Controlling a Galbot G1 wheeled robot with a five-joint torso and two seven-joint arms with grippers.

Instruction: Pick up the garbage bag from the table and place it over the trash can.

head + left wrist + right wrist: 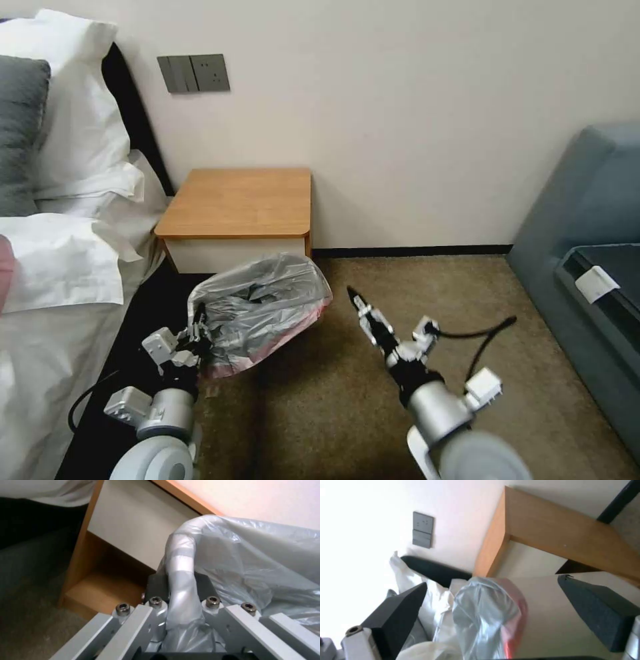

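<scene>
The garbage bag [263, 303] hangs ballooned in the air just in front of the table [240, 200], off its top. It looks feather-light, limp and slippery, so the firmest hold is probably a gathered fold near the pink rim. The left gripper [198, 328] is clamped on a bunched strip of plastic. The right gripper [357, 301] hovers beside the bag, fingers spread wide and empty.

The crinkled grey garbage bag [263, 303] with pink-red rim hangs open before the bare-topped wooden table [240, 200].
</scene>
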